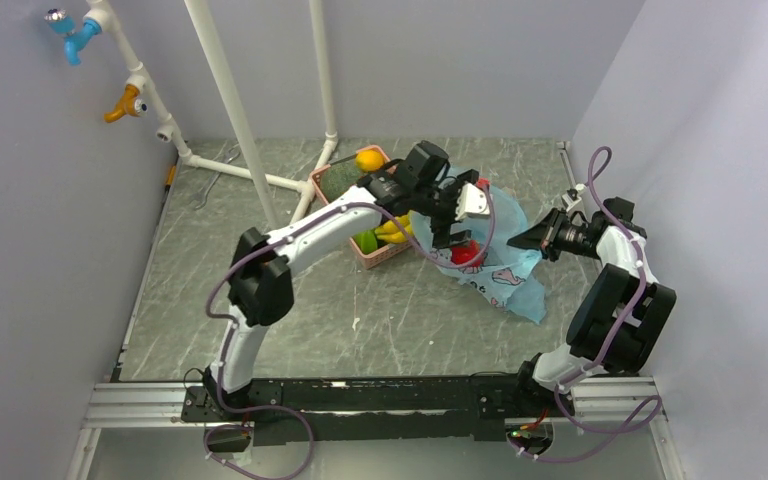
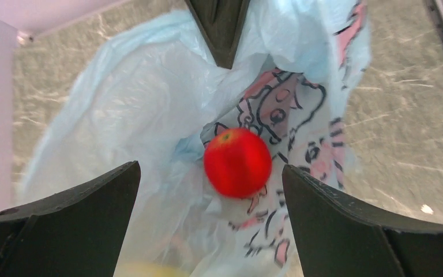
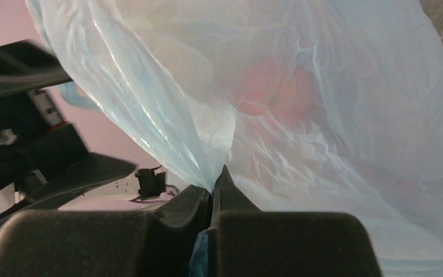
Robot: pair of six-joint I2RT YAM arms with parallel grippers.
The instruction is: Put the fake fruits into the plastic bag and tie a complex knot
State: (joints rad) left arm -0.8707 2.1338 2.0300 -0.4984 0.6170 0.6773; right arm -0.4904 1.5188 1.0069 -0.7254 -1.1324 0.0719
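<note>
The light-blue plastic bag (image 1: 500, 270) lies on the table right of the pink basket, its mouth held up. My left gripper (image 1: 452, 238) hangs open over the mouth. In the left wrist view (image 2: 210, 168) a red apple (image 2: 237, 163) lies loose in the bag (image 2: 150, 115) between the spread fingers, touching neither. A yellow fruit (image 2: 150, 270) shows through the film at the bottom edge. My right gripper (image 1: 532, 238) is shut on the bag's rim (image 3: 212, 186) and holds it up. The apple shows red in the top view (image 1: 468, 252). No knot is in view.
The pink basket (image 1: 392, 255) stands left of the bag with an orange (image 1: 368, 160), a dark green melon (image 1: 340, 180), a lime (image 1: 365, 240) and bananas (image 1: 396, 228). White pipes (image 1: 250, 150) rise behind it. Walls enclose the table on three sides.
</note>
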